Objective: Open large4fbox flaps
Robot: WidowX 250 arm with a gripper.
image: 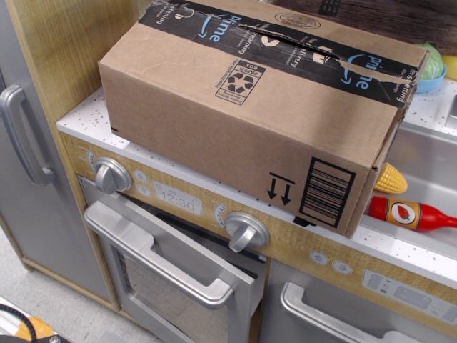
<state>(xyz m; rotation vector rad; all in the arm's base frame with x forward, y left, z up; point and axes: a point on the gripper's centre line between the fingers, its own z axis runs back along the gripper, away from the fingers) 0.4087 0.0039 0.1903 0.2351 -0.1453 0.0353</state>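
On the speckled white worktop (93, 118) of a toy kitchen sits the box (243, 136), lying at an angle, its long side facing the camera. My tool is nowhere in this view, so I cannot say whether it is spread or pressed together, and I have no way to place things relative to it; I give places within the picture.

The flaps (285, 32) lie flat and shut on top. Black tape (214, 32) with "prime" print runs along their seam, and a ragged tear runs through the tape near the middle. The box's near lower edge reaches out past the worktop front at the right corner, above the knobs (246, 230). Its left end stands close to a wooden side wall (64, 43), with only a narrow gap there. A recycling mark (240, 82) is printed on the top, two arrows (280, 189) and a barcode (327, 191) on the near side.

To the right of the box the sink (428, 161) drops away, and a toy corn (390, 179) and a red bottle (410, 213) lie just beside the box's right end. A green bowl (433, 68) shows past the far right corner, partly hidden. The box's far side and what lies behind it are hidden. Below the worktop, an oven door (171, 275) hangs slightly ajar.
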